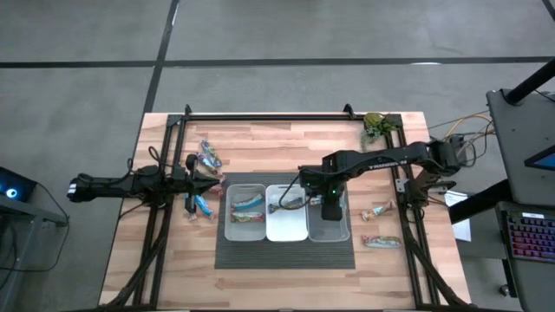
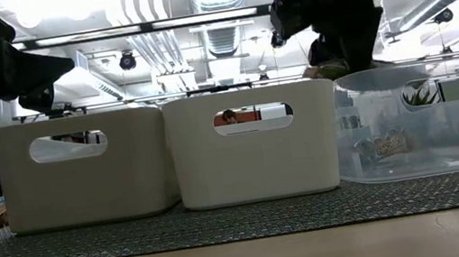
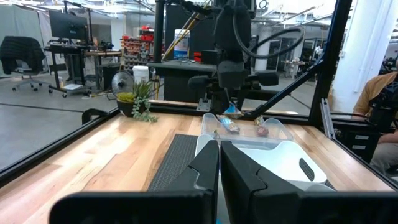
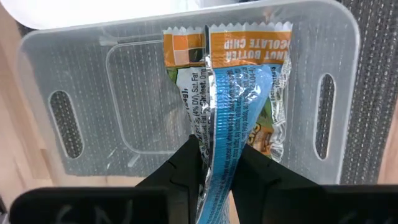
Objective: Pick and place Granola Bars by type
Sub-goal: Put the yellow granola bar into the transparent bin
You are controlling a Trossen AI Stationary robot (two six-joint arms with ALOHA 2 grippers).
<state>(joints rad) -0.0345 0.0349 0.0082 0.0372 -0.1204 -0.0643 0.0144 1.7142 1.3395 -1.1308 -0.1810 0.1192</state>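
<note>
Right gripper [image 4: 214, 163]: clamped on a granola bar [image 4: 227, 93], hanging over the right bin [image 1: 330, 227], which already has a bar in it
Left gripper [image 3: 219, 163]: fingers together, waiting at left
Done: bars in left bin, middle bin and right bin
Left: loose bars [image 1: 208, 156] left; two [image 1: 381, 241] right

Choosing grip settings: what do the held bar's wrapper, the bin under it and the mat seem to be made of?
Held by the right gripper, the granola bar wrapper looks like glossy crinkled foil or plastic film, with shiny creases and serrated ends. The clear bin seems translucent, slightly frosted plastic; the mat shows through. The dark mat looks woven, perhaps vinyl or fabric.
</note>
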